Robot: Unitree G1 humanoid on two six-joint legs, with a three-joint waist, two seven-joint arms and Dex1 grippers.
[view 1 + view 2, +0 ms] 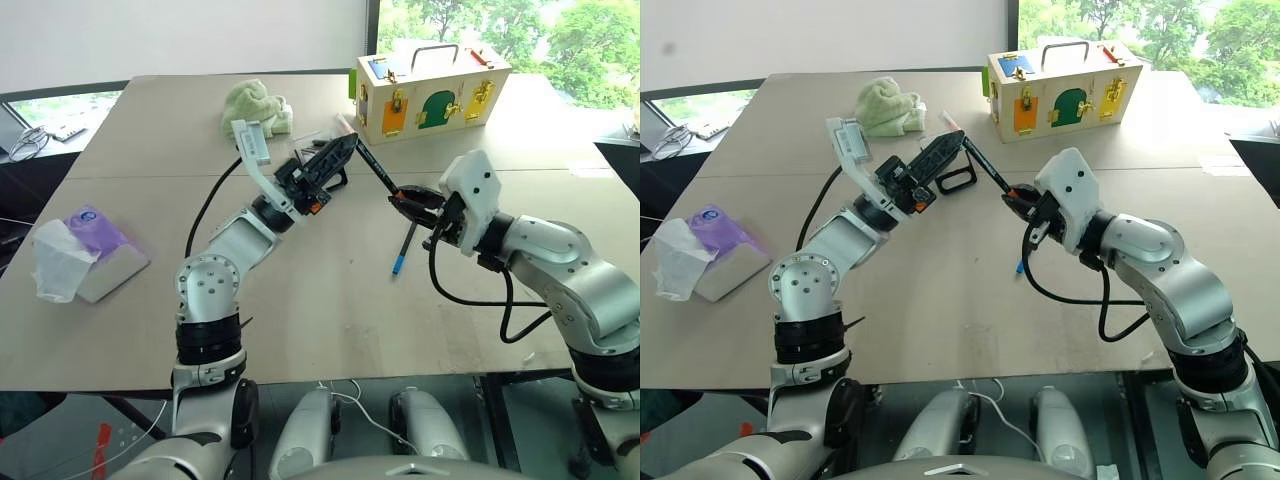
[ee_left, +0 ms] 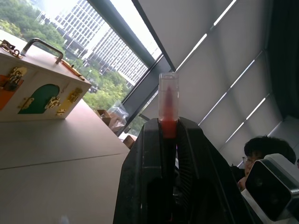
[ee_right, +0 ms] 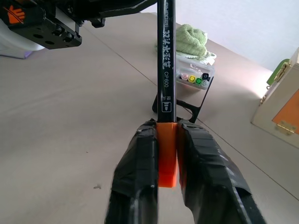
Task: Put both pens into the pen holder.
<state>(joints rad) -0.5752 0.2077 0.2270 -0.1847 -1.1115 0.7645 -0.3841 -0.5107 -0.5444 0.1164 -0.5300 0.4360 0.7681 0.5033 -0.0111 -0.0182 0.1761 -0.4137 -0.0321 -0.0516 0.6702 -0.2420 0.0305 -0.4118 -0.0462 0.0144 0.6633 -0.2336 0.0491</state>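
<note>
The pen holder sits mostly hidden behind the left tool. The blue-ended pen is partly covered by the right tool.

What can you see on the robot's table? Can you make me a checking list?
Surface: tan table, mostly bare.
Job's things: orange-ended pen held above the table; blue-ended pen lying on the table; pen holder beside the cloth.
Clutter: green cloth, tissue pack, yellow wooden box.
End effectors: left end effector shut on one pen end; right end effector shut on the other.
Cables: black cable looping off right arm.
Surroundings: window with trees; a person nearby.
</note>
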